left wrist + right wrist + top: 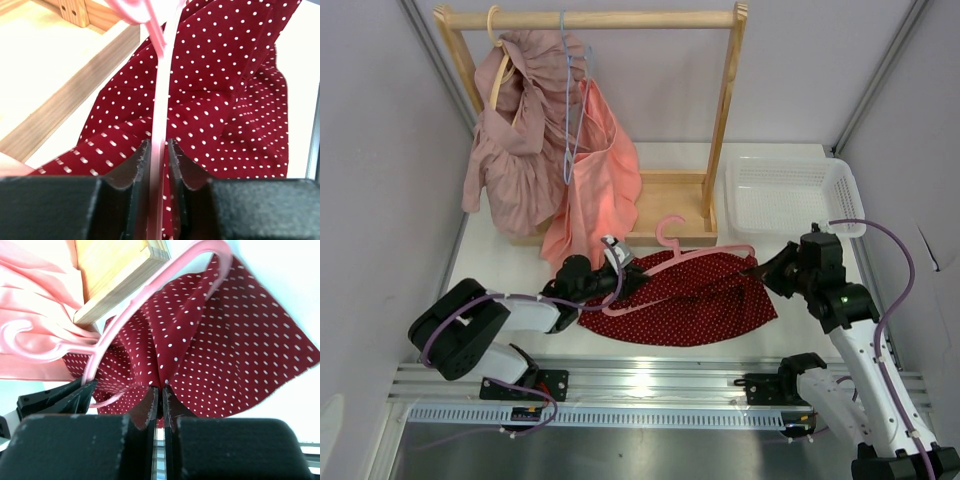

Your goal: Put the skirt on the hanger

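Dark red cloth with tiny white dots: skirt (690, 295), partly lifted off white table (800, 335) and draping from the right gripper, just in front of the wooden rack (675, 200) base and between the two arms. Lying along its upper edge, thin pink plastic hanger (710, 253), hook toward the rack. Seen from the right wrist, cloth gathered up inside the hanger's right shoulder; exact routing over the bar hard to tell.

Left gripper (623, 272) at the hanger's left arm, black fingers (131, 172) set close on either side of the pink bar. Pressing it or just clear of it: cannot tell. Right gripper (753, 268) at the skirt's right end, clamped tight on a raised fold of the dotted cloth just below the hanger.

Handling, as a judgement only: light, limp fabric, prone to sagging, bunching and sliding off smooth plastic. No stiffness to push with, so best pinched at an edge or fold and drawn along, never shoved. Hanger thin, probably springy and slick; best taken on a straight arm, clear of the cloth. Nothing fragile, but some risk of twisting the hanger out of a light grasp under a hard tug.
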Controlling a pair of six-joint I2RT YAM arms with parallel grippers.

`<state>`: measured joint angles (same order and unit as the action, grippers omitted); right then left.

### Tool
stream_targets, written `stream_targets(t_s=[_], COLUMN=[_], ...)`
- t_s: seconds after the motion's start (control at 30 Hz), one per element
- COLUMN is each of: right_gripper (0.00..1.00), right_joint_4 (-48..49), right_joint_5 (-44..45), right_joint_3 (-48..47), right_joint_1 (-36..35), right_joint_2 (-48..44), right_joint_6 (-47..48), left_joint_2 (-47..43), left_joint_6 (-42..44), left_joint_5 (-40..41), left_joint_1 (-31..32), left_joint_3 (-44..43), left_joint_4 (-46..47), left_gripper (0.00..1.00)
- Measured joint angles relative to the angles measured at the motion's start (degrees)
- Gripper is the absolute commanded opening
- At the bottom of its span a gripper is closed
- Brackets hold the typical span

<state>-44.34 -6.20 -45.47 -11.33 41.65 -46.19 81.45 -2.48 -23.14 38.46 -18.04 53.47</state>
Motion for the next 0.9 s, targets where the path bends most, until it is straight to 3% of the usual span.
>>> stream_targets(t_s=[0.37, 0.47, 0.5, 0.6, 0.67, 0.77, 0.87, 0.9], right_gripper=[0.04, 0.05, 0.04, 0.05, 0.06, 0.1, 0.22, 0.33], right_joint_4=[-0.28, -0.72, -0.74, -1.16, -1.22, -1.33, -1.9, -2.1], right_joint_5=[-0.87, -1.01, -1.03, -1.2, -1.22, -1.2, -1.14, -1.05], right_joint_3=[-1.01, -1.92, -2.08, -2.12, -1.95, -0.37, 1.53, 2.16], right_joint_1=[0.33, 0.52, 0.55, 0.59, 0.59, 0.59, 0.59, 0.59], right_joint_2=[0.11, 0.09, 0.02, -0.66, -1.27, -2.84, -4.37, -4.79], right_joint_6=[0.0, 0.0, 0.0, 0.0, 0.0, 0.0, 0.07, 0.17], left_joint_2=[2.67, 3.54, 3.76, 4.04, 4.07, 4.07, 4.07, 4.07], left_joint_6=[-1.07, -1.07, -1.03, -1.07, -1.18, -1.03, -0.83, -0.52], left_joint_5=[0.55, 1.42, 1.97, 2.21, 1.92, 1.77, 2.03, 2.03], left_joint_1=[0.31, 0.33, 0.33, 0.42, 0.46, 0.85, 0.85, 0.85], left_joint_3=[0.0, -0.04, -0.11, -0.48, -1.38, -3.06, -3.65, -3.65], left_joint_4=[1.11, 1.27, 1.22, 1.18, 1.05, 0.96, 0.72, 0.52], left_gripper=[0.31, 0.24, 0.16, 0.03, 0.0, 0.0, 0.0, 0.0])
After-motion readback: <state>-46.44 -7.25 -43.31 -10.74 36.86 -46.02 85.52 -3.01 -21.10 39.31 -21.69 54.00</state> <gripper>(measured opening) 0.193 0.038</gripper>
